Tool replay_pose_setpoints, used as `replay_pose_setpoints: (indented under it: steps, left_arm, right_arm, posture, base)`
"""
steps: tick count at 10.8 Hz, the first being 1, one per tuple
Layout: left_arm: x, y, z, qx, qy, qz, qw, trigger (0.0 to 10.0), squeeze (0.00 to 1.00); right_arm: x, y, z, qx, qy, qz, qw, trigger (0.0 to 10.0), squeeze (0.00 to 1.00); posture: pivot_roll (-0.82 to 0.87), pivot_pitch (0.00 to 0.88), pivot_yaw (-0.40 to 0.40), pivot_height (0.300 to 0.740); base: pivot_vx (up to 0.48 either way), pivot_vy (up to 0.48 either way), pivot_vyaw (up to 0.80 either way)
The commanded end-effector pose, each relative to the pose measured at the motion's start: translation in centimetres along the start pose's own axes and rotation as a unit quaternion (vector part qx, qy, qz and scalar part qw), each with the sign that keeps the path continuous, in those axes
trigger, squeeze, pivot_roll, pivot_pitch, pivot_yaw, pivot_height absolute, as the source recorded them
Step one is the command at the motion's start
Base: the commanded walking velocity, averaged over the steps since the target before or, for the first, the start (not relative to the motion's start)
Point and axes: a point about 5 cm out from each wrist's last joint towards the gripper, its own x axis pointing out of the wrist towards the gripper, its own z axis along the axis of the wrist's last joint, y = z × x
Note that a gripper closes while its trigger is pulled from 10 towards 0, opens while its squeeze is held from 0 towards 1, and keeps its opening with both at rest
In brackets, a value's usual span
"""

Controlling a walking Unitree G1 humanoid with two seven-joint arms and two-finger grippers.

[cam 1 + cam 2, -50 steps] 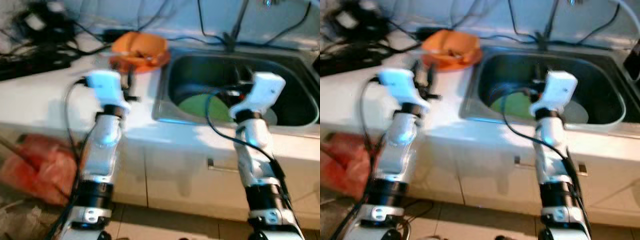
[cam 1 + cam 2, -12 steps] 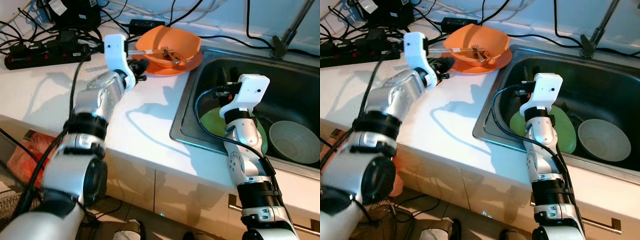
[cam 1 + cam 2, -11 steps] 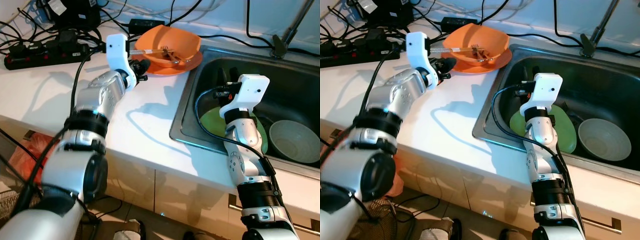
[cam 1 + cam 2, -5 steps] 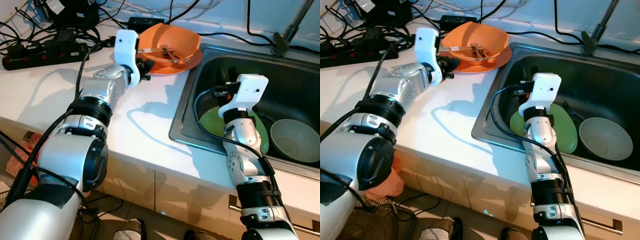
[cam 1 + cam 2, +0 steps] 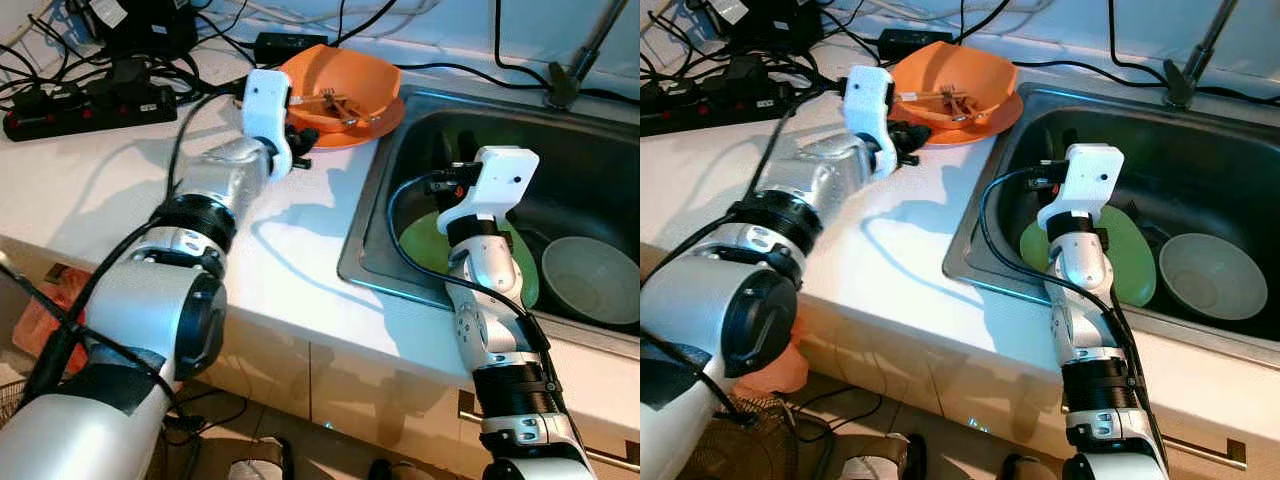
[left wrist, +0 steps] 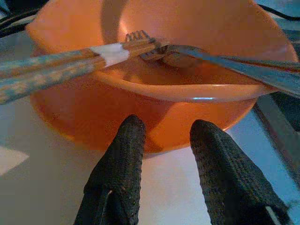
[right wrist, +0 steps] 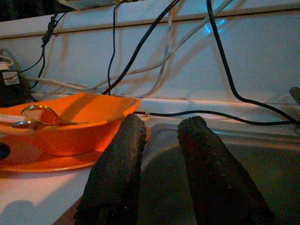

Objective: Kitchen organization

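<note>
Jaws, left gripper (image 6: 164,140): standing apart, both black fingers (image 6: 123,154) lying low on the white bench (image 5: 120,180) just short of the orange bowl's wall, gripping nothing
Jaws, right gripper (image 7: 159,140): standing slightly apart with a narrow gap, holding nothing, hanging over the sink (image 5: 600,170) above the green plate
Orange bowl (image 5: 340,80): sitting on an orange plate (image 5: 985,125) at the back of the bench, just beside the sink's left rim
Inside the bowl: a pair of chopsticks (image 6: 61,65) with a white band and a metal fork (image 6: 140,40) are resting across it, their ends sticking out over the rim toward the left arm
Green plate (image 5: 1130,255): lying flat in the sink basin, partly hidden behind the right arm
Grey bowl (image 5: 590,280): sitting upright in the basin, just beside the green plate
Back of bench: a black power strip (image 5: 90,100) and tangled cables are lying well to the left of the bowl
</note>
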Motion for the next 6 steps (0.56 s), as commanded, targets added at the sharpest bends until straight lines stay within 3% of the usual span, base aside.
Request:
replay_pose_setpoints:
  steps: [1,6]
  left_arm:
    - [0.09,-0.29,0.74,0.013,-0.008,0.001,1.000,10.0,0.00]
    - [0.30,-0.66,0.45,0.007,-0.013,0.013,1.000,10.0,0.00]
  right_arm:
    - [-0.52,-0.09,-0.41,0.000,0.012,-0.005,1.000,10.0,0.00]
    - [-1.10,0.01,-0.46,0.002,0.015,-0.009,1.000,10.0,0.00]
  posture:
    - [0.14,0.152,0.056,0.740]
    - [0.11,0.151,0.068,0.740]
  base:
    - [0.000,0.000,0.00]
    - [0.000,0.000,0.00]
